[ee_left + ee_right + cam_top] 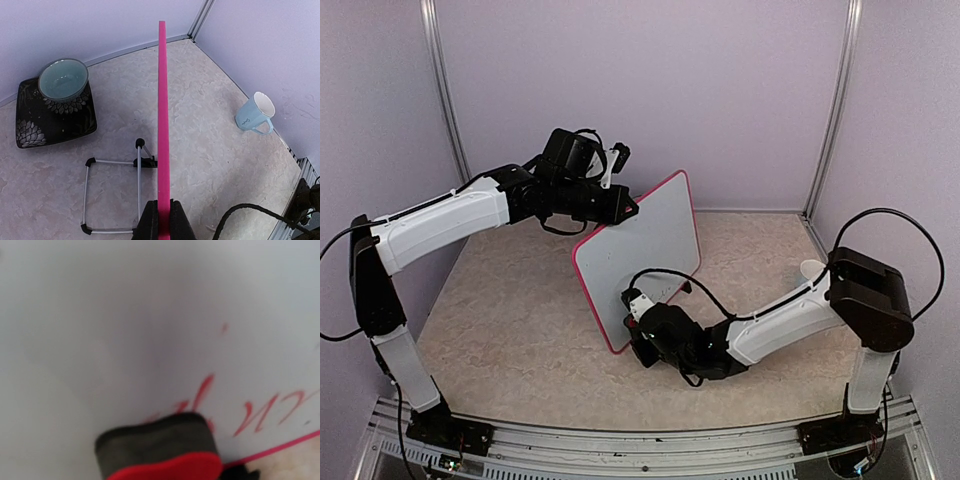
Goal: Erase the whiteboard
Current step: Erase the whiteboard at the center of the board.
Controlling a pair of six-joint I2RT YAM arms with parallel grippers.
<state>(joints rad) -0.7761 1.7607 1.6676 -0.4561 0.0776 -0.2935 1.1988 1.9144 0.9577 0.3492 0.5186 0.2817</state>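
Here's the whiteboard point(650, 250), up off the table point(510, 330) and standing on edge at a tilt. The left claw point(162, 220) is clamped tight on its pink frame near the middle of the upper edge. From the left wrist you look straight along that thin pink edge, with the bare wire stand point(112, 195) down below it. Whether the board's low corner touches the table, I can't tell.

Over to the right claw point(642, 330), low against the board's face and closed narrow around the eraser point(160, 452). The dark felt side is pressed to the white surface and the red back faces the camera.

How far along? The right wrist view shows a wide stretch of board above and to the left of the eraser looking clean, perhaps faintly smeared. But red handwriting point(270, 415) runs along the bottom edge to the eraser's right, with a stroke rising just at its top corner.

So I'd call the wiping unfinished. That line of red letters by the lower frame is what's left, and the eraser sits right at its near end.
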